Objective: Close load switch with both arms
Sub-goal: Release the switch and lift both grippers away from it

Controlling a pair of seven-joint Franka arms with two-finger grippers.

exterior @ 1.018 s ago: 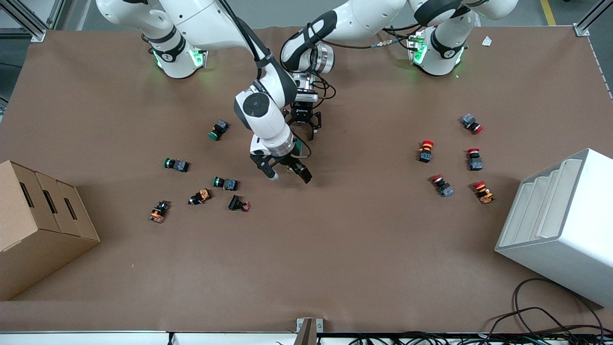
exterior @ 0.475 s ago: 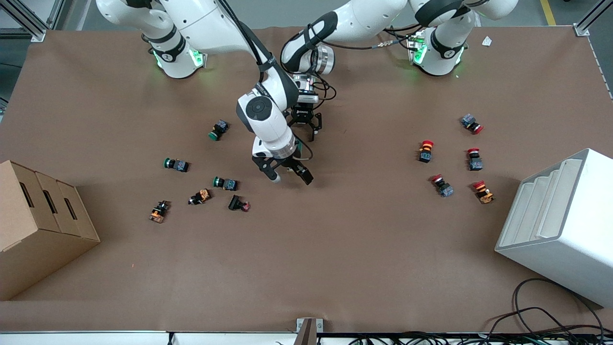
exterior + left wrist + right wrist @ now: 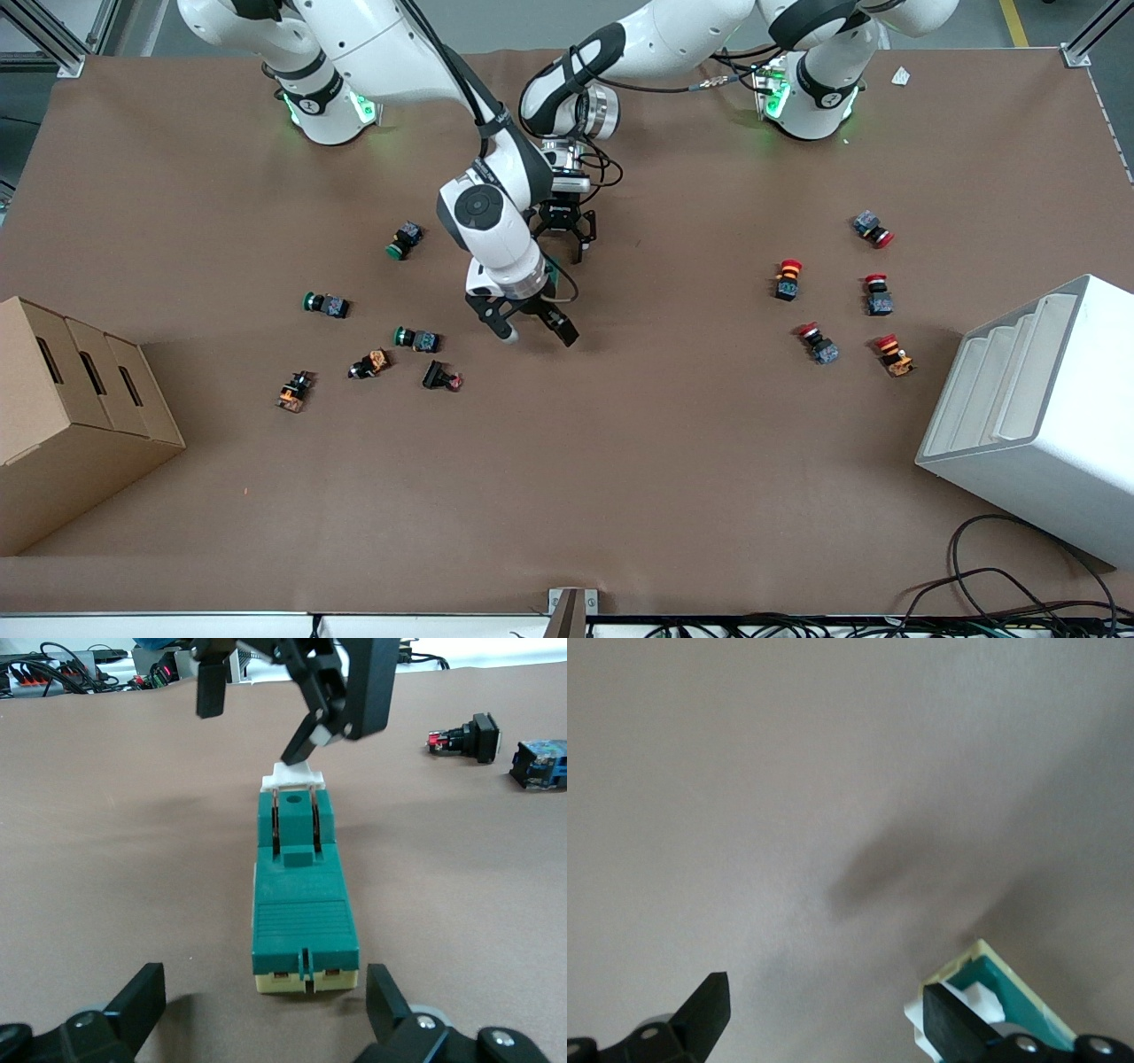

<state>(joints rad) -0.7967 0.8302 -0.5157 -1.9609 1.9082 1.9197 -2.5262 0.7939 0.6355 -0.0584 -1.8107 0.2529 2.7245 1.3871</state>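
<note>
The load switch [image 3: 301, 895] is a dark green block on a cream base with a white lever [image 3: 292, 775] at one end. It lies on the brown table. In the front view only a sliver of the load switch [image 3: 550, 268] shows under the right arm's wrist. My left gripper [image 3: 266, 1010] is open and low at the switch's end away from the lever, with a finger on each side. It also shows in the front view [image 3: 563, 244]. My right gripper [image 3: 538, 335] is open. One of its fingers [image 3: 948, 1023] touches the white lever [image 3: 976, 999].
Green-capped push buttons [image 3: 404, 239] and other small buttons [image 3: 441, 377] lie toward the right arm's end. Red-capped push buttons [image 3: 787, 278] lie toward the left arm's end. A cardboard box [image 3: 71, 416] and a white tiered bin [image 3: 1036, 416] stand at the table's ends.
The right arm's wrist has shifted slightly over the switch. The left gripper and the switch have stayed in place.
</note>
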